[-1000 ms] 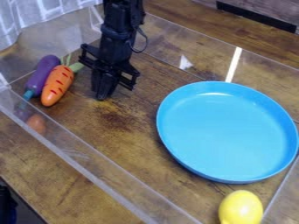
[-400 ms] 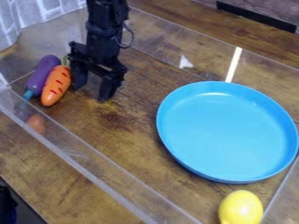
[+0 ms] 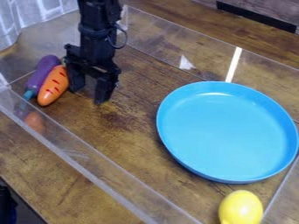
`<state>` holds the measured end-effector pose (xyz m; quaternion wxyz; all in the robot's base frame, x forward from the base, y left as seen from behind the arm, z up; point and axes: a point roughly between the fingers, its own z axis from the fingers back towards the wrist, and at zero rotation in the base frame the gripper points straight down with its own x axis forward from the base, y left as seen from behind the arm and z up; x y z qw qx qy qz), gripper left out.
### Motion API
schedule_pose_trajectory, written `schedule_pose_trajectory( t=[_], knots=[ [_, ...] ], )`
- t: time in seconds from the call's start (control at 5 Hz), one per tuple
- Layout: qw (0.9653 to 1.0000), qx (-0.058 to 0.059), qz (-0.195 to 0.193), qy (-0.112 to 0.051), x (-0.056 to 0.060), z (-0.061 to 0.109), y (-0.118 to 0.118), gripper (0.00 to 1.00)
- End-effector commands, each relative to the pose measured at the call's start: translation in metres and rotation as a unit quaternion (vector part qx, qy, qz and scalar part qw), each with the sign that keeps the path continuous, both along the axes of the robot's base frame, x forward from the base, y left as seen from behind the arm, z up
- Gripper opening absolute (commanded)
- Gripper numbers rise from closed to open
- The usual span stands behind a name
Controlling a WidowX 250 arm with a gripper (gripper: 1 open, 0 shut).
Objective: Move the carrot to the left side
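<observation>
The small orange carrot [image 3: 52,85] lies on the wooden table at the left, its pale green tip pointing up and right, pressed against the purple eggplant [image 3: 42,72]. My black gripper [image 3: 89,88] points straight down just to the right of the carrot. Its fingers stand open and low over the table with nothing between them; the left finger is close to the carrot.
A large blue plate [image 3: 226,129] fills the right half of the table. A yellow lemon [image 3: 240,208] sits at the front right. A clear plastic wall [image 3: 70,157] borders the workspace along the front and left.
The gripper went from shut to open and shifted left toward the carrot. The carrot has shifted slightly left and the eggplant has stayed where it was.
</observation>
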<state>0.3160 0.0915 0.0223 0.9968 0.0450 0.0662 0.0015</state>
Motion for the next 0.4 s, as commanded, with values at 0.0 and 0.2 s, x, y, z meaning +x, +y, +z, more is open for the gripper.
schedule_pose_trajectory(
  t=[0.0,0.2],
  knots=[
    [0.9995,0.012,0.010,-0.026,-0.0021,0.0233,0.0186,1.00],
    [0.9995,0.016,0.012,-0.025,-0.0065,0.0288,0.0275,1.00]
  ],
)
